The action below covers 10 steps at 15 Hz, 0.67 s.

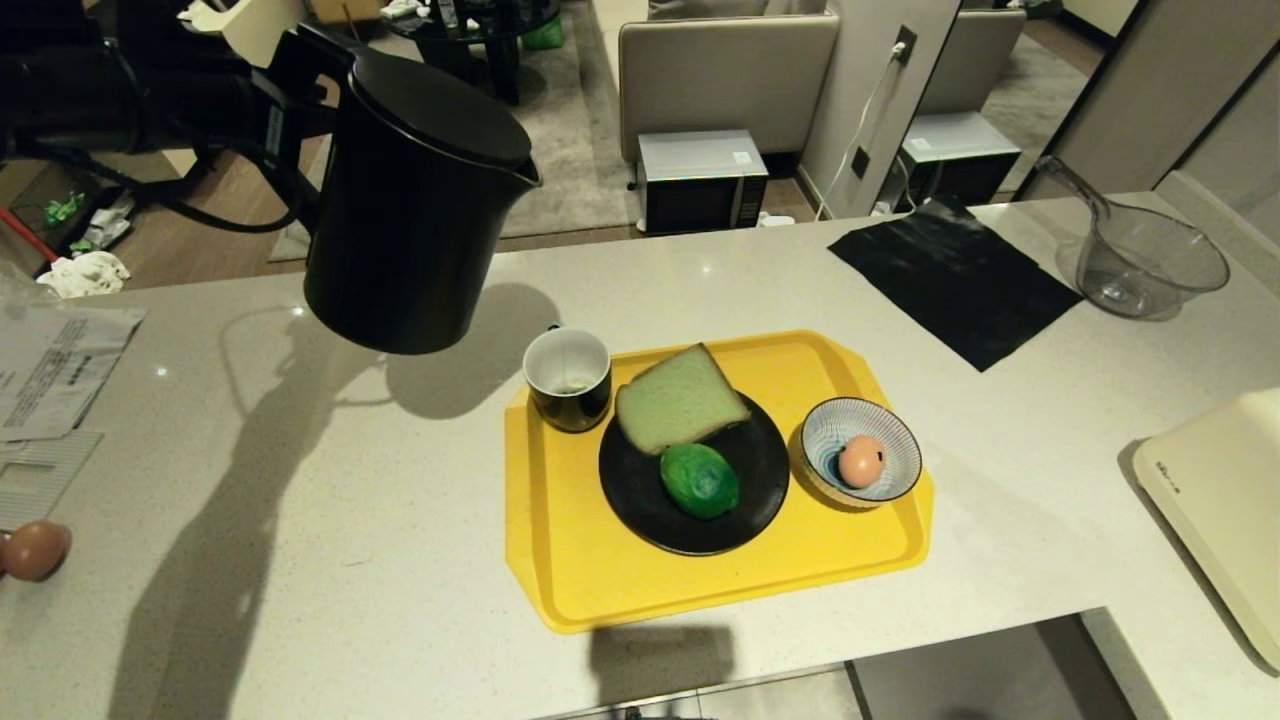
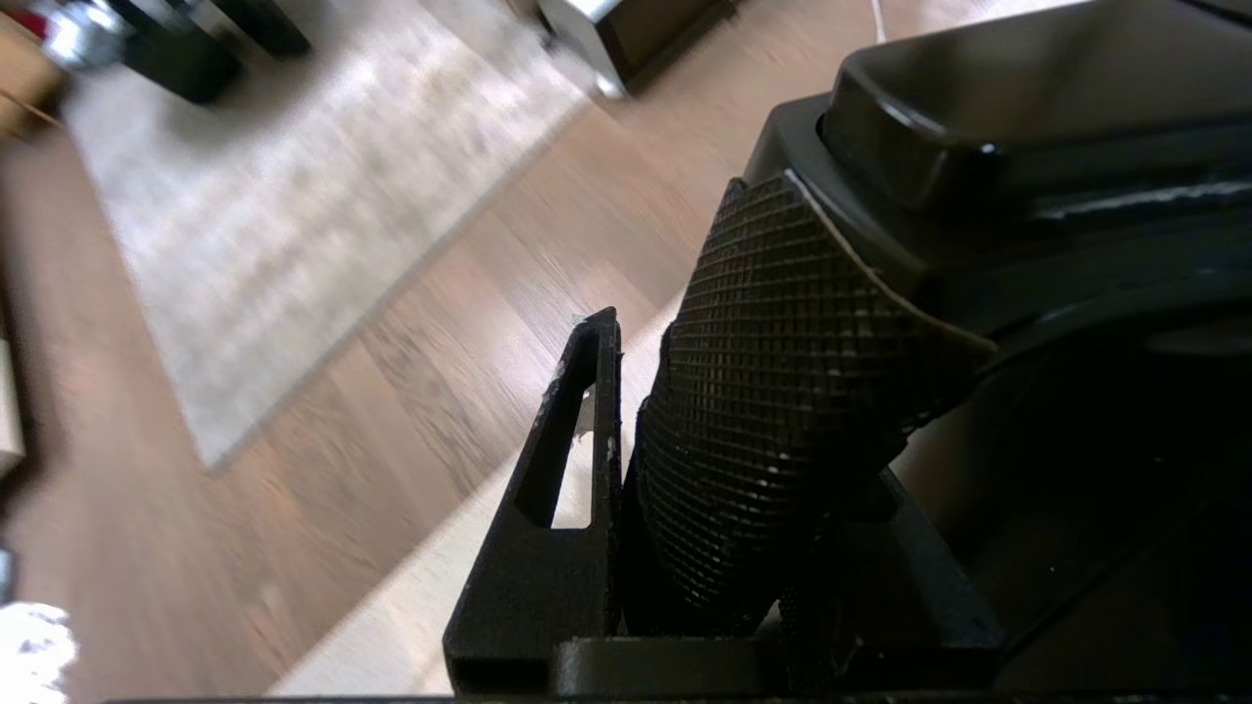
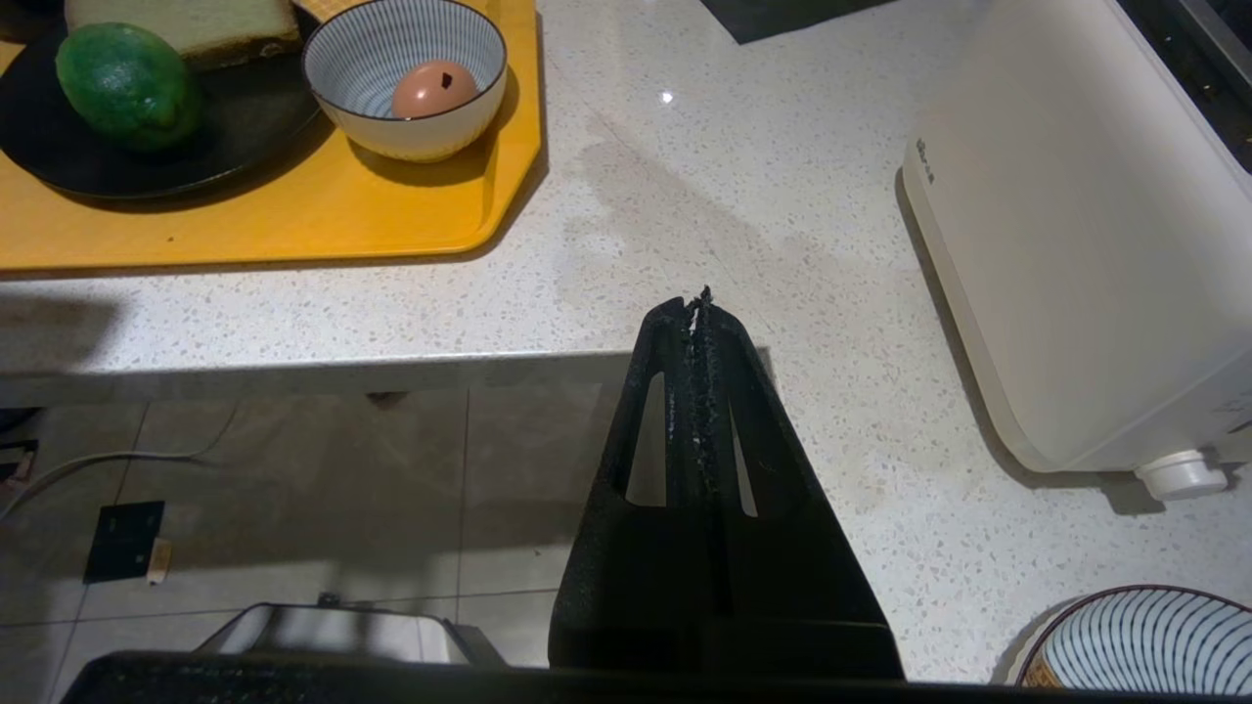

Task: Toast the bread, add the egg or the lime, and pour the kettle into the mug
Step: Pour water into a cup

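Note:
The black kettle [image 1: 410,200] hangs in the air above the counter, up and to the left of the mug [image 1: 568,378], spout toward the mug. My left gripper [image 2: 743,411] is shut on the kettle's textured handle [image 2: 782,391]; in the head view it shows left of the kettle's body. The mug stands on the yellow tray [image 1: 600,570], white inside. Beside it, on a black plate [image 1: 640,500], lie the pale green bread [image 1: 678,400] and the lime [image 1: 700,480]. An egg [image 1: 861,460] sits in a striped bowl [image 1: 900,440]. My right gripper [image 3: 696,303] is shut and empty over the counter's front edge.
A black mat [image 1: 950,275] and a clear handled bowl [image 1: 1150,265] lie at the back right. A white appliance [image 1: 1220,490] stands at the right edge, with another striped bowl [image 3: 1144,640] near it. Papers [image 1: 55,370] and a second egg [image 1: 35,550] are at the left.

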Motion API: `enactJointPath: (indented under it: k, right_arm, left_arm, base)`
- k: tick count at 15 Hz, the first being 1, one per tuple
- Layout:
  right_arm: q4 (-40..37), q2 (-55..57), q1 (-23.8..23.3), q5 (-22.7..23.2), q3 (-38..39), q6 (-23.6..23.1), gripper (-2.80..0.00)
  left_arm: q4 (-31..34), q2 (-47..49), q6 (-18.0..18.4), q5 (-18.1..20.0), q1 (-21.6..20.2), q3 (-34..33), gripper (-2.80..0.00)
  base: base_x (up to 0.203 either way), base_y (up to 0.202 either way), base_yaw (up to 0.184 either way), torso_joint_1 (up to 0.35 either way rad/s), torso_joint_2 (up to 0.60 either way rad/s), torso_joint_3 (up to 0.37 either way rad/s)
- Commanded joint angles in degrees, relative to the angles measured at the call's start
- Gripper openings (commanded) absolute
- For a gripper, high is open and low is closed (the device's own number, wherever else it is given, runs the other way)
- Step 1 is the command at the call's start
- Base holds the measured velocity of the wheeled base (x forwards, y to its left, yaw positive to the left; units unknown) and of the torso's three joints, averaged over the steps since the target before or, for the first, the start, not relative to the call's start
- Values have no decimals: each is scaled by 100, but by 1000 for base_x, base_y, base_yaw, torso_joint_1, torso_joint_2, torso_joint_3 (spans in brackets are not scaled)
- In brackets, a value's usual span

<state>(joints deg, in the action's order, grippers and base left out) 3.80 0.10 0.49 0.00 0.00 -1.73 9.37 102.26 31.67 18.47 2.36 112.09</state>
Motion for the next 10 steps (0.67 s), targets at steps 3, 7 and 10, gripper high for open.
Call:
enactJointPath:
  k: [3, 7, 10]
  right_arm:
    - [6, 5, -2, 0, 158, -3, -280]
    - [6, -1, 4, 0, 158, -3, -280]
    - [6, -1, -4, 0, 158, -3, -280]
  left_arm:
    - [-286, -109, -3, -286, 89, -12, -280]
    - [-304, -171, -160, -344, 54, -56, -280]
    - [-304, -258, -389, -336, -29, -56, -280]
  base:
    - [0, 0, 0, 0, 0, 0]
    - [0, 0, 0, 0, 0, 0]
    - [0, 0, 0, 0, 0, 0]
